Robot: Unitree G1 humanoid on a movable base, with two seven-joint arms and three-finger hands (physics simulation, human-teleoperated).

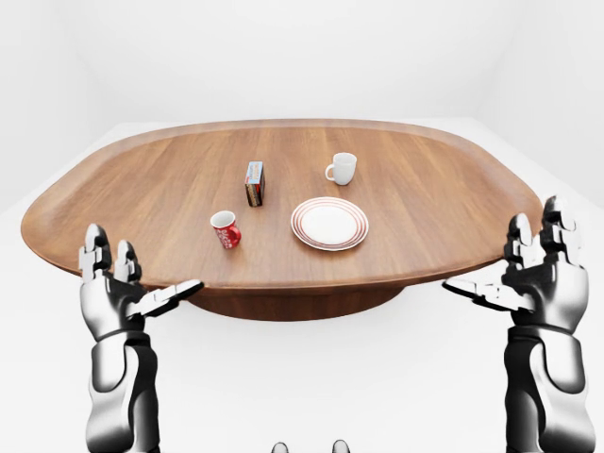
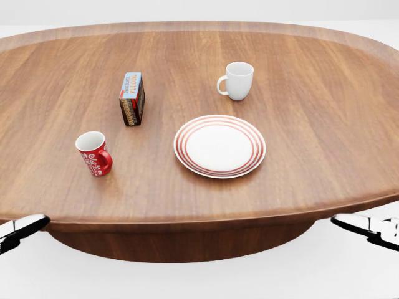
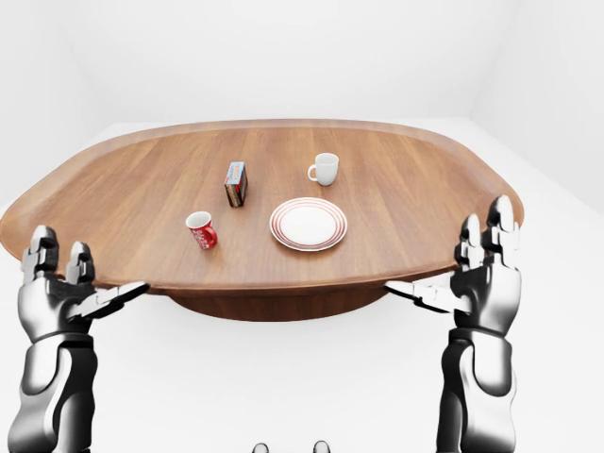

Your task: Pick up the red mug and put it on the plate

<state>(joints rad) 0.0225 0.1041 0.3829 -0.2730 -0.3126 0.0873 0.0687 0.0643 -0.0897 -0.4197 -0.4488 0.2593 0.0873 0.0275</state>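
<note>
Red mug (image 2: 94, 153) upright on surface (image 2: 312, 137), left of plate (image 2: 219, 146); both hands, left (image 1: 118, 297) and right (image 1: 538, 278), spread, empty, below the rim. Risk: a low reach may strike the edge

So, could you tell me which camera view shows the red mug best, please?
The head view: the red mug is largest there, upright on the table, with its white pattern, pale inside and handle clear. The left-eye and right-eye views show it small and farther off, with the pattern barely readable.
</note>
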